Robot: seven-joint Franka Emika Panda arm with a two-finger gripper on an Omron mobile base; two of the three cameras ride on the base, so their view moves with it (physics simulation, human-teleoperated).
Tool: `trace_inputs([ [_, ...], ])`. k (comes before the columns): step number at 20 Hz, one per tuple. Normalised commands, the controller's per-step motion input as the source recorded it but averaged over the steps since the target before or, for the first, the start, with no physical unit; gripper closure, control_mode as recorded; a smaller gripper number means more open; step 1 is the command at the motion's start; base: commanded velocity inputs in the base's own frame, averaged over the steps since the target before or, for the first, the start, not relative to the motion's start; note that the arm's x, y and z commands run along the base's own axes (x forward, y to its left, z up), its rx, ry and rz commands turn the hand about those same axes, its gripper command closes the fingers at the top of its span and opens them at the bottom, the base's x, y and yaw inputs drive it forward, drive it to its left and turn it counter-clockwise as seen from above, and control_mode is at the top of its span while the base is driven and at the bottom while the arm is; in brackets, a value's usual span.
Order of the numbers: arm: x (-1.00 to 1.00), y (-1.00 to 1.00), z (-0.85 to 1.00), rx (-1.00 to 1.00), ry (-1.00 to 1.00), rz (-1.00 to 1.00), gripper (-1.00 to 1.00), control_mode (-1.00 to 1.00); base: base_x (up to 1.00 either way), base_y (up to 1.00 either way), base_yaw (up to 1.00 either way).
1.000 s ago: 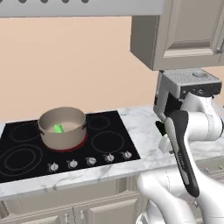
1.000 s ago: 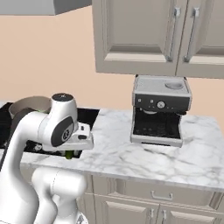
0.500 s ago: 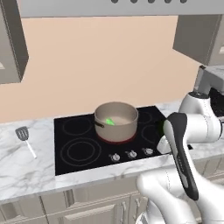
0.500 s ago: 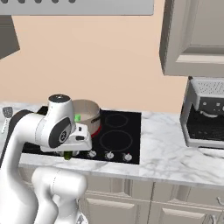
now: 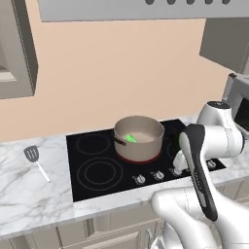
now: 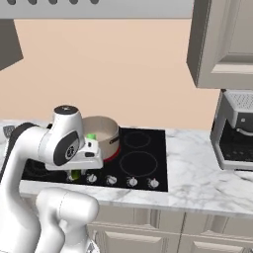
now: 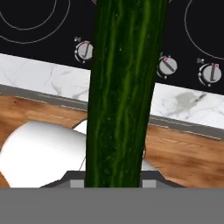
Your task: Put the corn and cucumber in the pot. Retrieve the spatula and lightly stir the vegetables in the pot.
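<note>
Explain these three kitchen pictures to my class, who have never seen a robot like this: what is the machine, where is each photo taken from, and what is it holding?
This is a computer-rendered kitchen. The white machine is a robot arm on a base that can drive. Two pictures come from cameras on that base, behind the arm to its left and right. The third comes from a camera on the hand, looking along the gripper.

On the black cooktop stands a tan pot with something green inside. A spatula lies on the marble counter left of the cooktop, and a coffee machine stands to the right.

The gripper is closed on a cucumber, the dark green bar in the hand picture, held over the cooktop's front edge and knobs.
</note>
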Motion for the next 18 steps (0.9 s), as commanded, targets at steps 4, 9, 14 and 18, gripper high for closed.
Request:
trace_inputs([
  [4, 0.84, 0.55, 0.23, -0.11, 0.0, 0.04, 1.0, -1.0, 0.0, 0.0, 0.0],
  [9, 1.0, 0.45, 0.15, -0.11, 0.0, 0.09, 1.0, -1.0, 0.0, 0.0, 0.0],
  [14, 1.0, -0.02, 0.12, -0.02, 0.0, -0.01, 1.0, -1.0, 0.0, 0.0, 0.0],
  [18, 0.83, -0.11, 0.11, 0.16, -0.01, -0.02, 1.0, -1.0, 0.0, 0.0, 0.0],
])
